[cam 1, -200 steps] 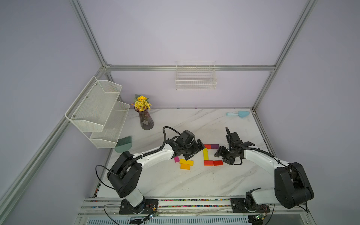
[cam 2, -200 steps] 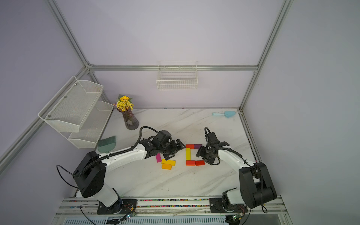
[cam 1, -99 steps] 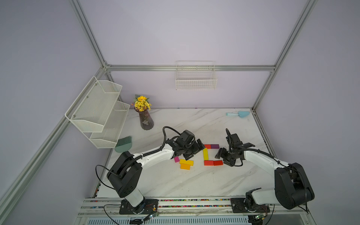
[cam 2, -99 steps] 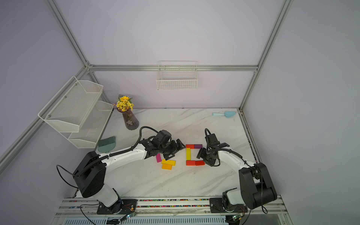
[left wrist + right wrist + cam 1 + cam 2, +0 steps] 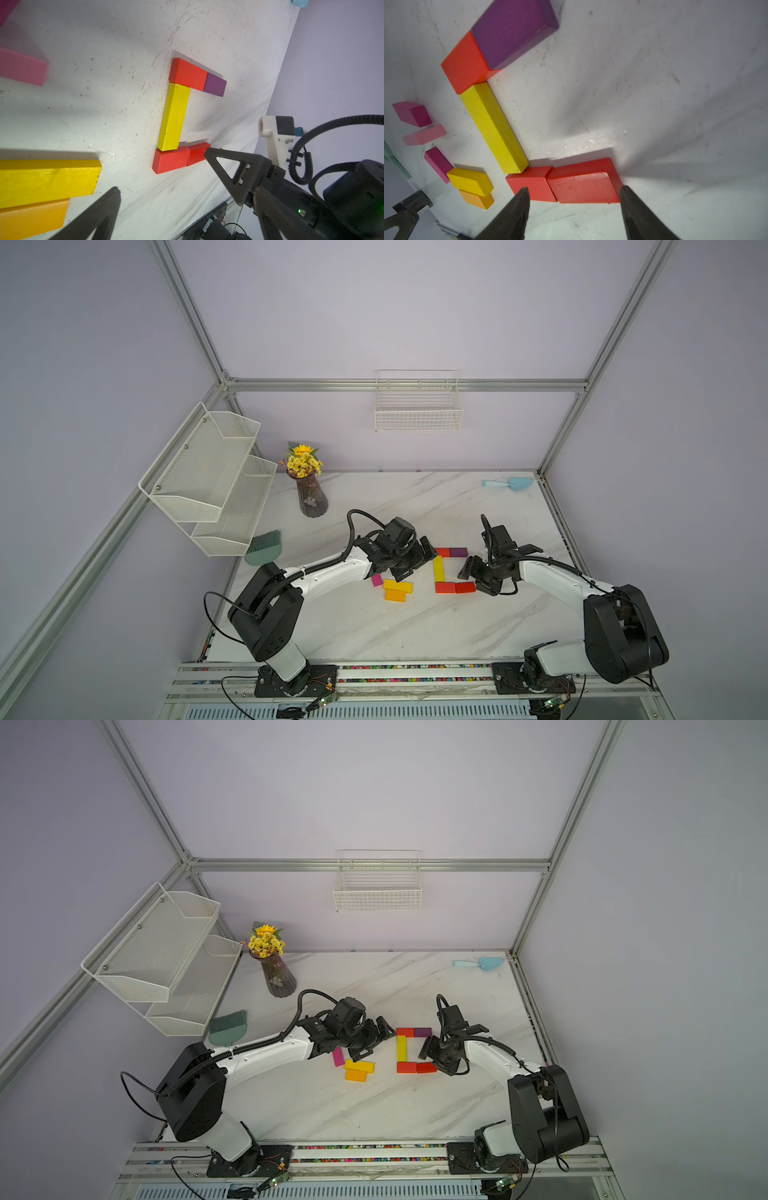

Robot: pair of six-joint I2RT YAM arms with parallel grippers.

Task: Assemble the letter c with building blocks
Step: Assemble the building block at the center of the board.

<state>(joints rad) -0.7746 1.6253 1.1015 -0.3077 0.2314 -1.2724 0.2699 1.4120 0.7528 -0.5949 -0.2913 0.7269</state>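
In both top views the building blocks lie mid-table (image 5: pixel 374 635). A long yellow block (image 5: pixel 438 568) forms the spine. An orange-red block (image 5: pixel 443 552) and a purple block (image 5: pixel 458 551) run from its 12 o'clock end toward 3 o'clock. An inner red block (image 5: pixel 444 587) and an outer red block (image 5: pixel 465 587) run the same way from its 6 o'clock end. All five touch, with the mouth facing 3 o'clock. At 9 o'clock of the spine lie a magenta block (image 5: pixel 377 580) and a short yellow block (image 5: pixel 397 585), with an orange block (image 5: pixel 395 595) touching the short yellow block's 6 o'clock side. The left gripper (image 5: pixel 417 560) is between these and the spine, its fingers spread wide and holding nothing. The right gripper (image 5: pixel 476 578) is at 3 o'clock of the outer red block, fingers apart. In the left wrist view, one right finger (image 5: pixel 228 166) has its tip against the outer red block's free end. One left finger (image 5: pixel 97 212) shows near the short yellow block, not touching it. In the right wrist view the right fingers (image 5: pixel 517 212) are spread and pinch nothing. One tip is at the outer red block's free end and the other is in front of the inner red block. Beyond the spine lie a pink block (image 5: pixel 423 135) and a second magenta block (image 5: pixel 412 113).
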